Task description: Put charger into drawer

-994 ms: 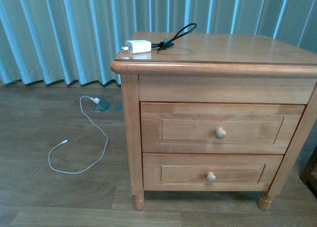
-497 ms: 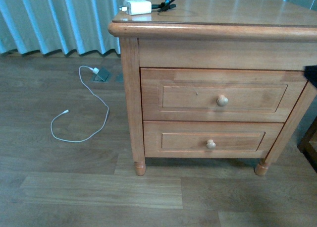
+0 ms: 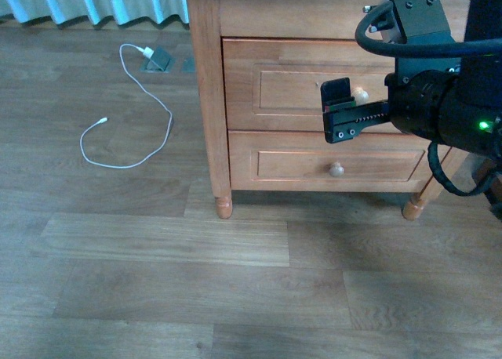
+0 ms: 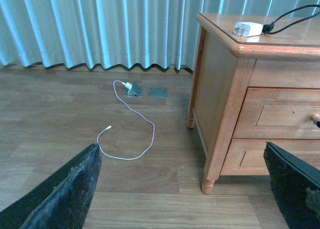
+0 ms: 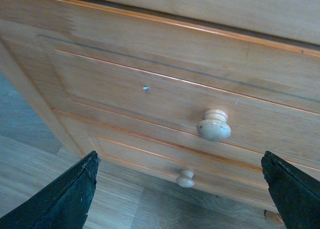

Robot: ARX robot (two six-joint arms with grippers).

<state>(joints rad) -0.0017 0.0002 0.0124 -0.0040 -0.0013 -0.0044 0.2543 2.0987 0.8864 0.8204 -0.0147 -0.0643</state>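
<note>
The charger [image 4: 248,28], a white block with a black looped cable [image 4: 292,18], lies on the nightstand top at its near left corner; it shows only in the left wrist view. The upper drawer [image 3: 286,88] is shut, with its round knob [image 3: 361,94]. My right gripper [image 3: 339,112] is open and empty, just in front of that knob [image 5: 214,125], apart from it. In the right wrist view the gripper [image 5: 177,199] sits below the knob. My left gripper [image 4: 182,189] is open and empty above the floor, left of the nightstand, and is out of the front view.
The lower drawer [image 3: 337,161] with its smaller knob [image 3: 336,169] is shut. A long thin white cable [image 3: 129,100] lies looped on the wood floor left of the nightstand, running to a floor socket [image 3: 161,59]. Curtains [image 4: 100,29] hang behind.
The front view has tilted down, so the nightstand top and charger have left it. My right arm has come into view in front of the upper drawer.
</note>
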